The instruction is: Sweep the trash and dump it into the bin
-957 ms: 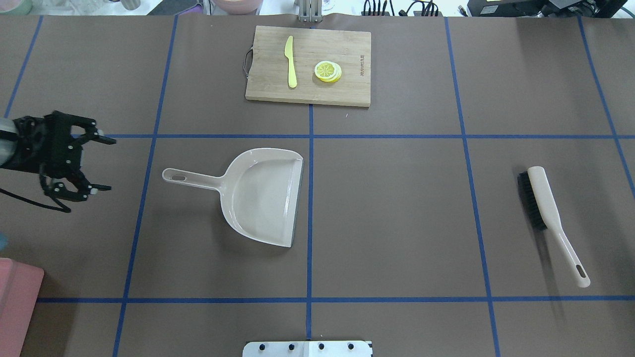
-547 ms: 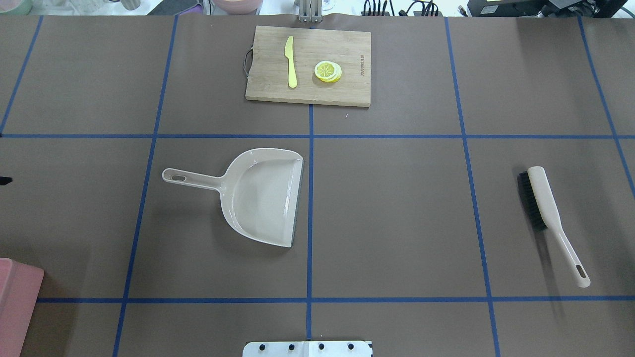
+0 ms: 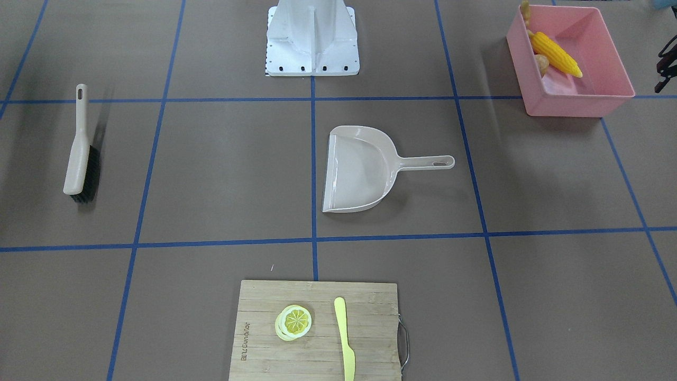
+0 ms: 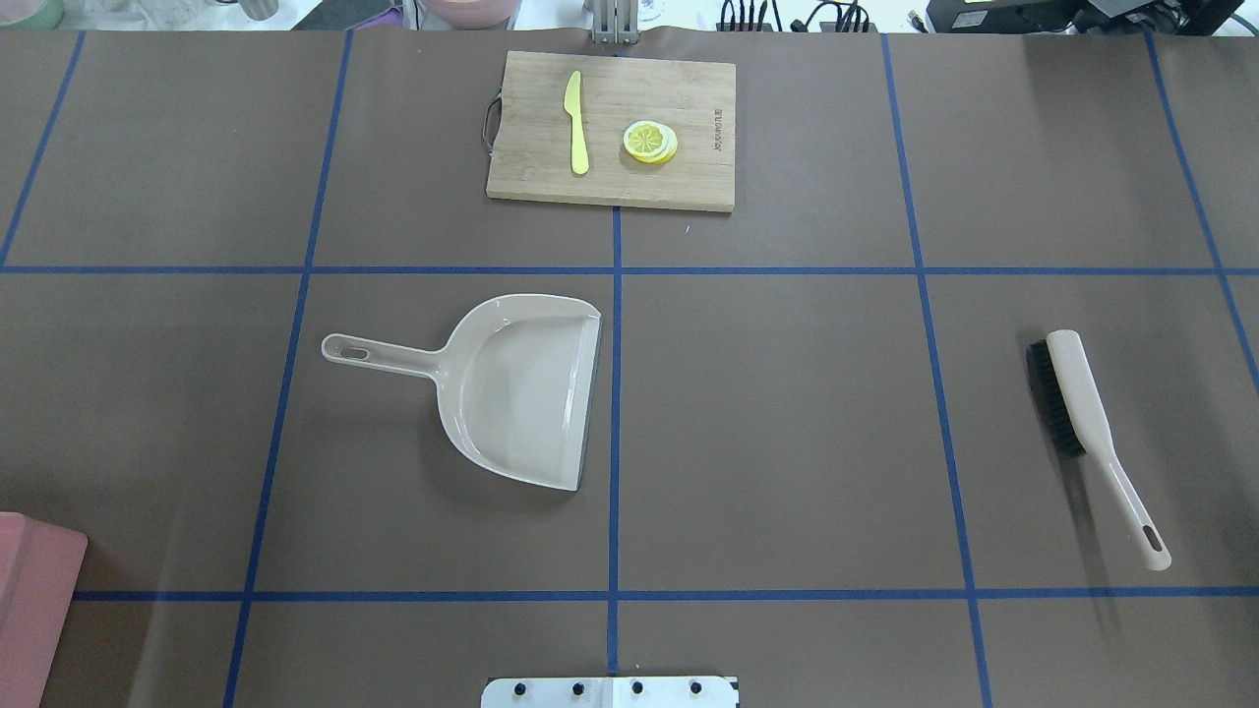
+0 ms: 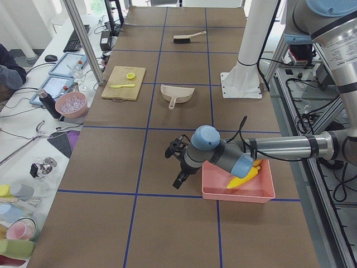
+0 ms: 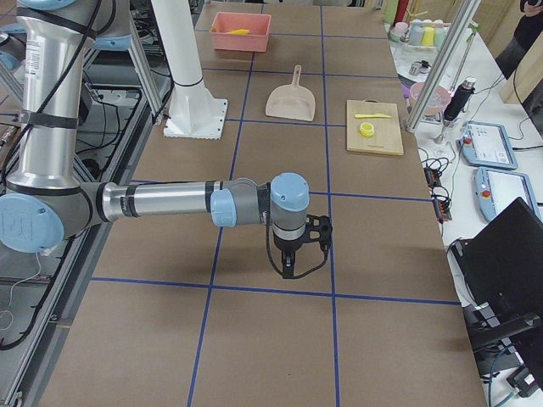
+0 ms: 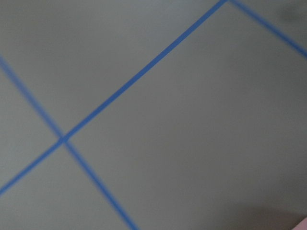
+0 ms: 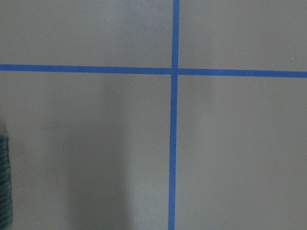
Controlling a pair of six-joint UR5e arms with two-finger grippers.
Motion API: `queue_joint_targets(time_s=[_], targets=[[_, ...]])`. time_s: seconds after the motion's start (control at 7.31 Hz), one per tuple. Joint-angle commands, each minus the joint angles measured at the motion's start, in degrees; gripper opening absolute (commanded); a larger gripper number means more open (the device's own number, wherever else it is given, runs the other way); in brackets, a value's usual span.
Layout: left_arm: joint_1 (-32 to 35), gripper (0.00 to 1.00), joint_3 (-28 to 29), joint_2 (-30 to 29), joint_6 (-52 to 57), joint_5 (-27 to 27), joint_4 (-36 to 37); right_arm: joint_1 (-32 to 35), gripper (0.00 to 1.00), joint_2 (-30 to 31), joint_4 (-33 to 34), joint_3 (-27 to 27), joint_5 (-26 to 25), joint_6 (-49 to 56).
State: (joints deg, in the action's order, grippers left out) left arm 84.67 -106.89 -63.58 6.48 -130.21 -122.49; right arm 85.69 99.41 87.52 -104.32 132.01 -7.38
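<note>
Corn (image 3: 556, 54) in bin (image 3: 577, 106), upper right; dustpan (image 3: 362, 169) centre, well apart from brush (image 3: 79, 161); left tool (image 5: 173, 169) beside bin edge, right tool (image 6: 297, 254): wide open.

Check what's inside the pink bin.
The pink bin holds a yellow corn cob, with a tan-brown lump beside it and a tan knobbly piece at the corner. Corn and wall cover parts of both lumps.

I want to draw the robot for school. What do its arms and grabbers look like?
The left arm and right arm are shiny silver tubes with round grey joints and light blue caps. The left gripper and right gripper are black, built of thin bars, each with a black cable looping nearby.
</note>
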Motion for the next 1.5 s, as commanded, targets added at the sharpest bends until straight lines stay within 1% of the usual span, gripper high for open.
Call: queue_joint_targets(time_s=[0.0,0.14,0.41,0.55,0.68,0.82,1.09,1.23,1.37], targets=[[4.7,0.99,-4.43,2.5,-8.69,-1.87,7.64,0.0,1.0,-0.01,0.01,0.0,0.0,0.0],[4.45,0.99,-7.43,2.24,-22.17,-7.54,11.97,0.0,1.0,-0.01,0.02,0.0,0.0,0.0],[4.1,0.99,-5.18,-0.3,-37.43,-8.3,13.41,0.0,1.0,-0.01,0.02,0.0,0.0,0.0],[3.75,0.99,-3.52,-3.1,-43.08,-8.13,17.07,0.0,1.0,-0.01,0.02,0.0,0.0,-0.09],[3.74,0.99,-3.24,-3.21,-42.87,-7.78,17.72,0.0,1.0,-0.09,0.02,0.0,0.0,-0.09],[3.66,0.99,-2.98,-4.52,-42.87,-7.69,17.73,-0.09,1.0,-0.18,0.02,-0.09,0.0,-0.26],[3.57,0.99,-0.96,-5.06,-42.61,-6.99,17.55,-0.09,1.0,-0.1,-0.07,-0.18,1.49,-0.35],[2.26,0.99,-1.13,-5.67,-41.82,-3.5,17.46,0.0,1.0,-0.1,-0.07,0.0,1.49,-0.27],[1.47,0.99,-1.04,-6.98,-37.29,-2.95,17.46,0.0,1.0,-0.01,-0.07,0.0,1.49,-0.18]])
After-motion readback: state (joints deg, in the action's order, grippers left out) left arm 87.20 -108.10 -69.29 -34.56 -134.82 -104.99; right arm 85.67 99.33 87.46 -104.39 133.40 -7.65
